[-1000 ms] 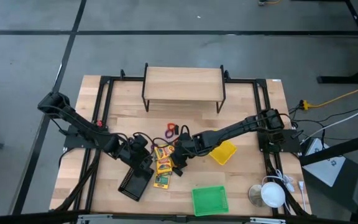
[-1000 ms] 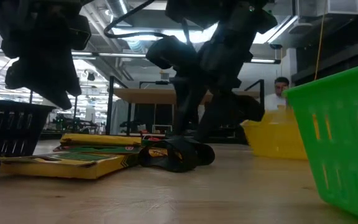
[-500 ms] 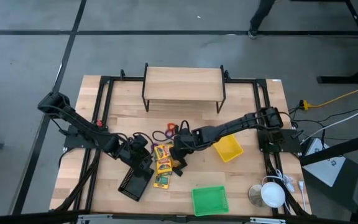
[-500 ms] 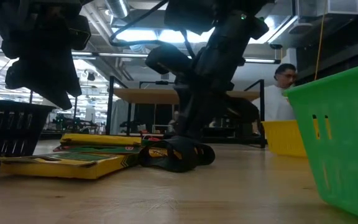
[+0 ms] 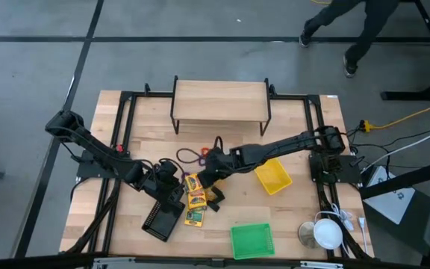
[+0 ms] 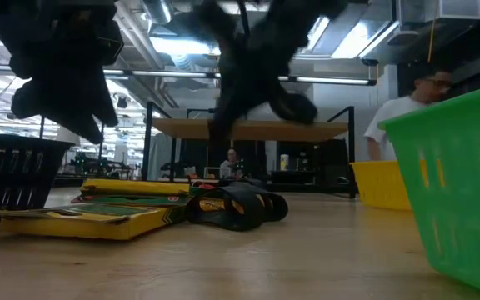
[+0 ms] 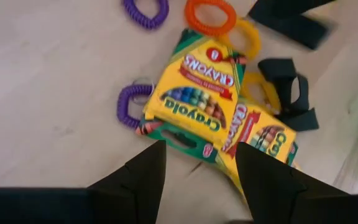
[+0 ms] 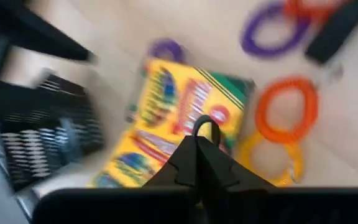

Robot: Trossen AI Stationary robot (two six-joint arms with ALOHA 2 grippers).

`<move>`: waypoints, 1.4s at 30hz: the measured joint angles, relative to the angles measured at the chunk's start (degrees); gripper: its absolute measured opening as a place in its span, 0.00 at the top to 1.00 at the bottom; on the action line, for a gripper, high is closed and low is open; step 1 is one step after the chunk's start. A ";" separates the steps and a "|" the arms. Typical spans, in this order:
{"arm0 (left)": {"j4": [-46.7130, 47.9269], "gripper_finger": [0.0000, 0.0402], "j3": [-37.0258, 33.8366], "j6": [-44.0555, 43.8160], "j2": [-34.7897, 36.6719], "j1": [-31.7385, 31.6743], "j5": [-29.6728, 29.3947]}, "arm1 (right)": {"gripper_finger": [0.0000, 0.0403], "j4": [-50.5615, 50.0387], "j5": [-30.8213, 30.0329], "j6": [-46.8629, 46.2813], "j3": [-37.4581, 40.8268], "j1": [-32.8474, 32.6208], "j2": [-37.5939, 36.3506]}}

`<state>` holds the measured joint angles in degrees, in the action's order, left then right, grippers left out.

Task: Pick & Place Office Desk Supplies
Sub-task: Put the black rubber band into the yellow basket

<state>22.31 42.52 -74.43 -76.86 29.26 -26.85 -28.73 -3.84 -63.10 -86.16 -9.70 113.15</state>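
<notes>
Evidently the right gripper (image 8: 202, 144), jaws clamped on a black clip (image 8: 206, 128), hangs above the crayon boxes (image 5: 194, 196); left gripper (image 7: 199, 167) waits, jaws apart.

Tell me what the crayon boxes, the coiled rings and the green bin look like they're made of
The crayon boxes look like printed cardboard with a slight sheen: flat panels, folded edges, colour artwork. The coiled rings, such as the orange ring and the purple ring, seem to be flexible plastic, judging by their ribbed spiral turns. The green bin looks like moulded plastic, slightly translucent, with slotted walls.
</notes>
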 joint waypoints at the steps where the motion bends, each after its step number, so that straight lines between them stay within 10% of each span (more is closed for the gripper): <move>1: -0.29 0.53 0.00 0.03 0.00 0.00 -0.49 | 1.00 -0.46 -0.38 0.87 -1.35 0.24 -0.51; 21: -5.02 0.53 0.00 3.89 2.16 -0.15 -11.07 | 1.00 -34.76 -16.10 -9.05 4.73 -5.47 -32.80; 30: -11.61 0.53 0.00 13.98 4.19 -3.35 -9.50 | 1.00 -29.91 -8.24 -26.53 27.12 -11.56 -36.72; 42: -23.23 0.53 0.00 25.67 4.39 -10.57 -3.33 | 1.00 -23.91 -7.68 -29.38 37.95 -10.49 -36.72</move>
<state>-0.92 42.52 -48.76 -72.47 18.68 -30.18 -52.64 -11.52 -92.48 -48.22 -20.18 76.42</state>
